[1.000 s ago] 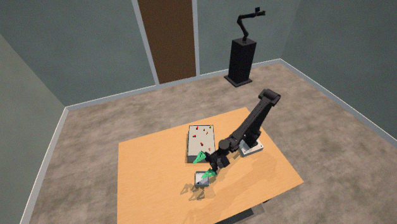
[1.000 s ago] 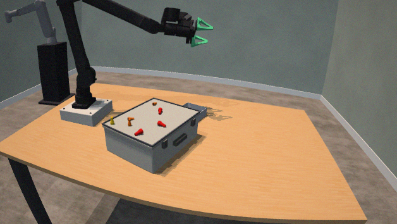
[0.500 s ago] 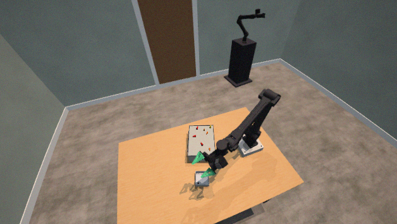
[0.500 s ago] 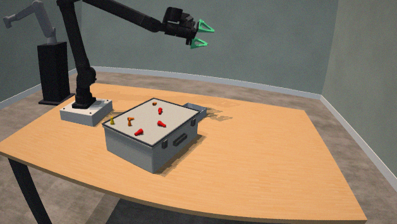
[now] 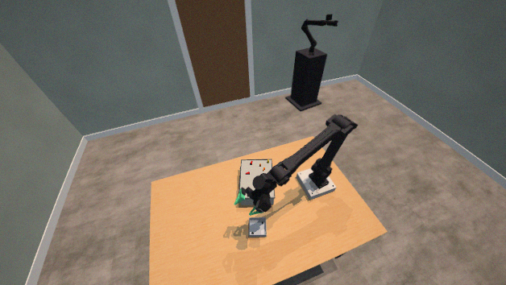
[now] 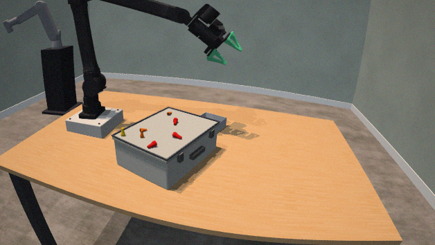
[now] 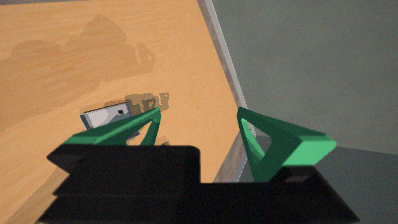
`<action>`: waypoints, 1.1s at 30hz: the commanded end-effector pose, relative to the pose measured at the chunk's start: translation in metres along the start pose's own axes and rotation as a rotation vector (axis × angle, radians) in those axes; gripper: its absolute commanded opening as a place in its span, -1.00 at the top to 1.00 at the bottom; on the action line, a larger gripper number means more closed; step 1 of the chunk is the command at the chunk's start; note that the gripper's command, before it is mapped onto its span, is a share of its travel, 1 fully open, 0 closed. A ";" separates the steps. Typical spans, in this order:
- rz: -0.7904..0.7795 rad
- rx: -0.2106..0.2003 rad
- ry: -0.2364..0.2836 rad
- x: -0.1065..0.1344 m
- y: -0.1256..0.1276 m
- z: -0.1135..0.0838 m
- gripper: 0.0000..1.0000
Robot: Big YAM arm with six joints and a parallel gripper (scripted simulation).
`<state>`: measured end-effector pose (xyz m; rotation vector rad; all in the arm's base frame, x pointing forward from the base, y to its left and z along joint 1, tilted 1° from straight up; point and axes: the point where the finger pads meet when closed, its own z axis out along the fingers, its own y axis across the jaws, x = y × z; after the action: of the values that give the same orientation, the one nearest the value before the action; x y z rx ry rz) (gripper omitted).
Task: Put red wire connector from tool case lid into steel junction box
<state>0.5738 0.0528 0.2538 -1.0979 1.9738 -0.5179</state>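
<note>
The grey tool case (image 6: pixel 167 145) stands on the table with its lid shut. Three red wire connectors lie on the lid: one near the front (image 6: pixel 152 144), one in the middle (image 6: pixel 176 135) and one farther back (image 6: pixel 175 120). The first two also show in the top view (image 5: pixel 248 173). The steel junction box (image 5: pixel 257 227) (image 6: pixel 213 120) sits on the table just behind the case, open at the top; it also shows in the wrist view (image 7: pixel 106 117). My gripper (image 6: pixel 224 50) (image 5: pixel 246 204) (image 7: pixel 198 111) is open and empty, high above the table over the far end of the case.
Two orange connectors (image 6: pixel 142 132) (image 6: pixel 169 113) and a yellow one (image 6: pixel 122 131) also lie on the lid. My arm's base plate (image 6: pixel 94 122) stands left of the case. A black pedestal with another arm (image 5: pixel 308 76) stands on the floor by the wall.
</note>
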 end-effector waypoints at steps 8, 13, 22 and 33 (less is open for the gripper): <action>-0.081 -0.230 0.205 0.050 -0.024 -0.010 -1.00; -0.096 -0.401 0.305 0.083 -0.021 -0.031 -1.00; -0.085 -0.726 0.437 0.130 -0.015 -0.091 -1.00; -0.092 -0.802 0.453 0.133 -0.006 -0.103 -1.00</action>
<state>0.4444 -0.0692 0.2492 -1.6224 2.6723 0.0232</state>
